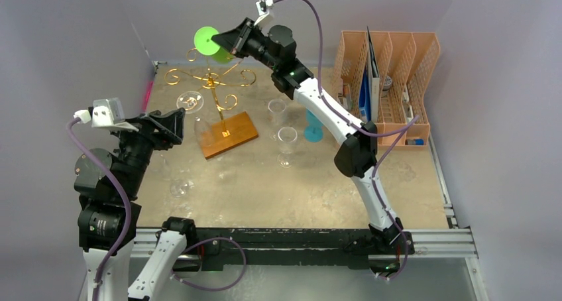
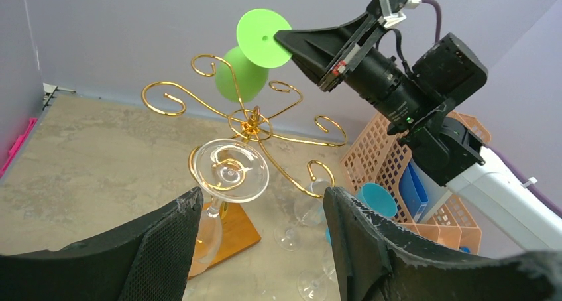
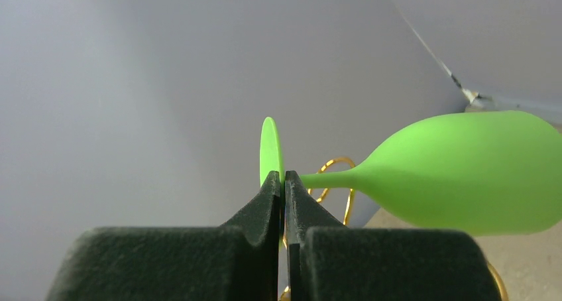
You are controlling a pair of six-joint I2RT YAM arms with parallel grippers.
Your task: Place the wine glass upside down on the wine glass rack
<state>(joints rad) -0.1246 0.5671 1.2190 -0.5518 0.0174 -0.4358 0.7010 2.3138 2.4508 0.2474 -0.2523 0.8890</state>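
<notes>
Right wrist view, foreground: the 2 black fingers (image 3: pixel 199 261) of the right pincer (image 3: pixel 283 181) were pressed together on the stem of the green wine glass (image 3: pixel 464 172), right beside its round foot. The foot stood edge-on to the left of the fingertips. The stem and bowl ran out to the right, across the line of the fingers.

Top view: the right pincer (image 1: pixel 228 41) held the green wine glass (image 1: pixel 207 41) in the air, above and toward the far side of the wine glass rack (image 1: pixel 212 82). The rack's wooden base (image 1: pixel 228 134) rested on the worktop (image 1: pixel 331 188).

Left wrist view: the green wine glass (image 2: pixel 264 38) was tilted, foot uppermost and bowl lower. It looked clear of the gold curled arms of the wine glass rack (image 2: pixel 252 123), though contact could not be ruled out. The left pincer (image 2: pixel 262 198) stood open and empty, well apart from the green glass.

Progress: pick-up and lifting were judged complete and the turn-over partly made. What was left was to slide the stem into 1 free curl, let the foot rest on the wire with the bowl hanging down, and release. A clear glass (image 2: pixel 228 170) already hung upside down on a near arm of the rack. At least 2 more clear glasses (image 1: pixel 287 138) stood on the worktop.
</notes>
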